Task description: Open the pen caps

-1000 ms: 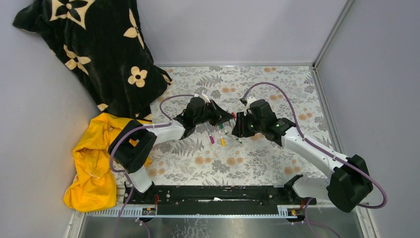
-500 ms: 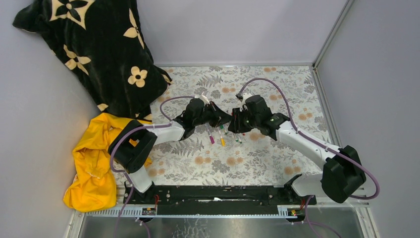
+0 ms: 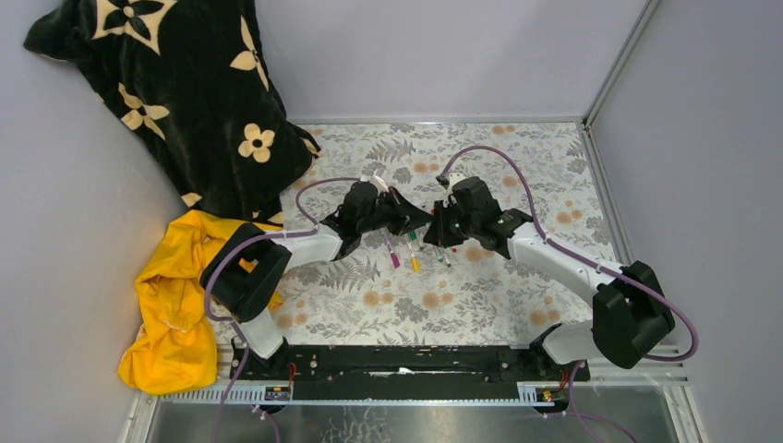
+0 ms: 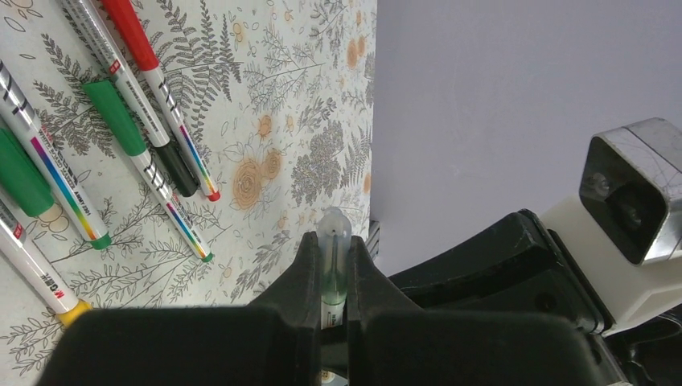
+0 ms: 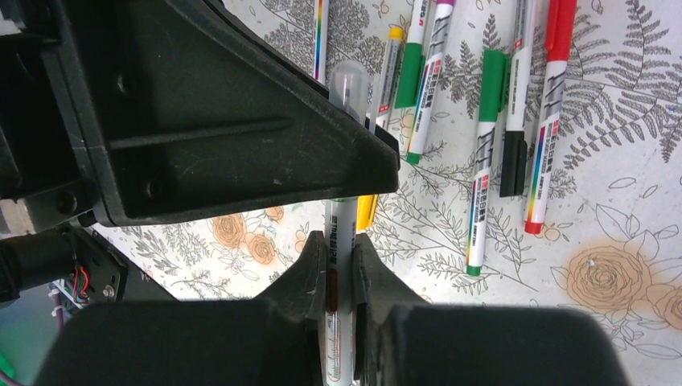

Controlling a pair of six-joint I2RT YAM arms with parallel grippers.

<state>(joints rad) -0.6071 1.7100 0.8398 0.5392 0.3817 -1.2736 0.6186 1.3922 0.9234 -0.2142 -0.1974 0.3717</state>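
Shifted leftward, right tool (image 5: 341, 257) meets left tool (image 4: 331, 257), both clenched on one pale pen (image 5: 343, 217) with a clear rounded end.

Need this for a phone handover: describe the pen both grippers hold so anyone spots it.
Above the grey floral tablecloth, the left gripper and right gripper meet head-on. Clamped between them is one slim whitish marker pen with a clear rounded end; unlike the other marker pens, it is off the cloth.
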